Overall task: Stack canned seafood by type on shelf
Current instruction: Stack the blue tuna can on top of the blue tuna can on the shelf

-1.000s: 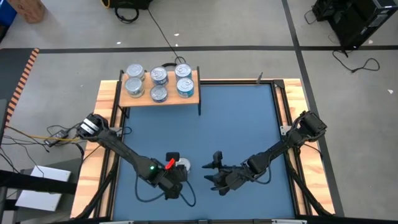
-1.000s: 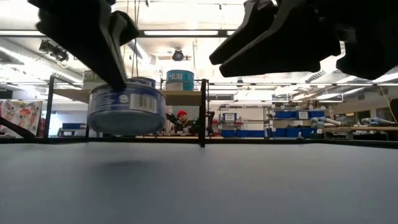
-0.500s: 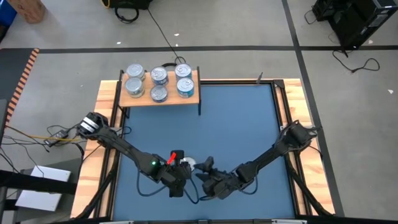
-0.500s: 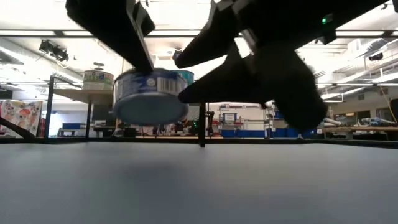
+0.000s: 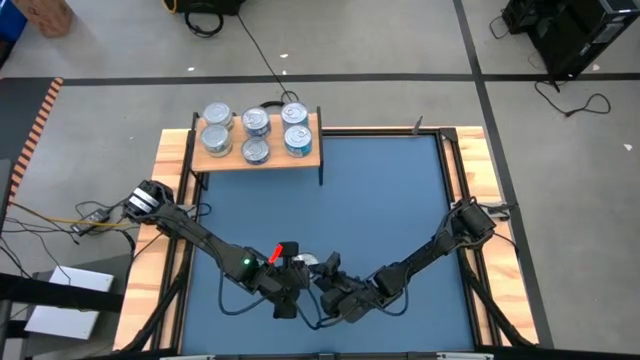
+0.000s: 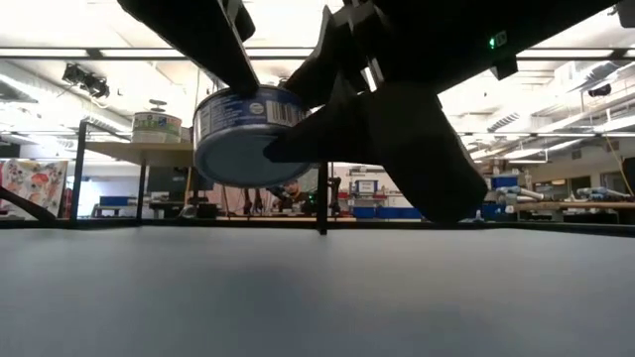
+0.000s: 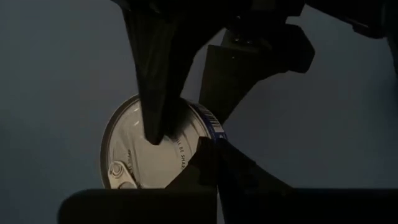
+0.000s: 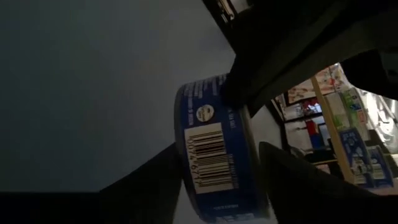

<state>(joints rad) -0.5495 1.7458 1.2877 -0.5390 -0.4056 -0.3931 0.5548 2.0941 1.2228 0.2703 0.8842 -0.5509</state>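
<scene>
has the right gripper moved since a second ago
Yes. In the high view the right gripper has slid left across the blue tabletop, up to the can that the left gripper holds.

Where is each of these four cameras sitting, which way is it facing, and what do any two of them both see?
High view: above, looking straight down on the blue tabletop, both dark arms and the light wooden shelf.
Low view: at tabletop height, looking level into the room; the arms enter from above.
Left wrist view: on the left arm, looking down past the left claw onto the silvery lid of the short round blue-labelled tin.
Right wrist view: on the right arm, facing the tin's side between its fingers.
Shared: all four show that tin, off the table.
</scene>
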